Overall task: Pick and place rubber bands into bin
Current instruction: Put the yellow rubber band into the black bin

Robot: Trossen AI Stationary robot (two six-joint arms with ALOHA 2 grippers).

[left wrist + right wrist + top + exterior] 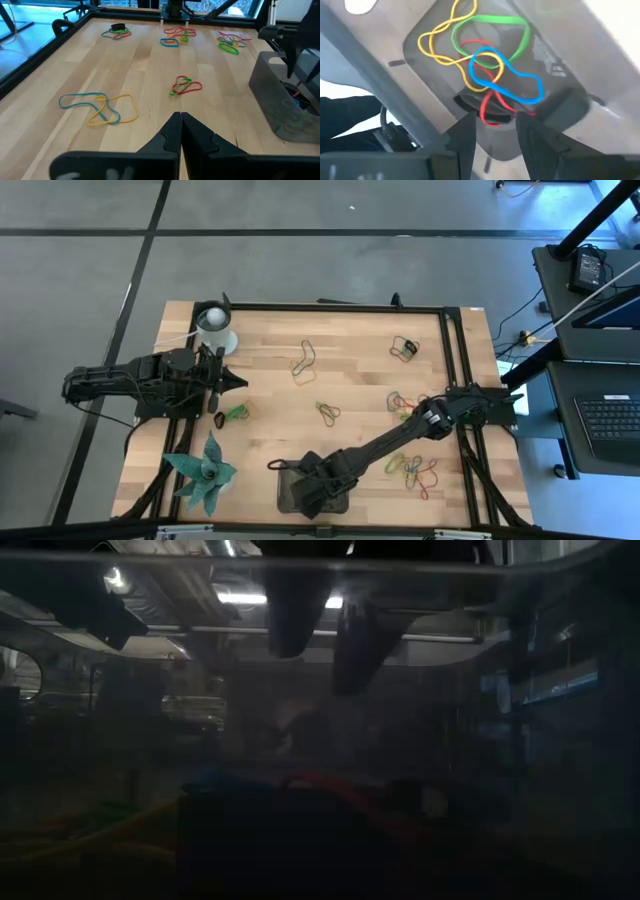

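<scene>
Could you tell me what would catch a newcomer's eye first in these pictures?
Probably the right gripper, fingers parted, poised over the shallow dark grey tray at the table's near edge, where yellow, green, blue and red rubber bands lie tangled. Next, the small clusters of coloured bands scattered over the pale wooden table, and the left gripper waiting shut beside a white round cup.

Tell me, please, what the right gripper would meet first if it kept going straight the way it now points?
Most likely the tangled rubber bands lying in the bin. The right gripper is open and aimed down into it, a red loop just beyond its fingertips; depth is uncertain, so possibly the bin floor.
</scene>
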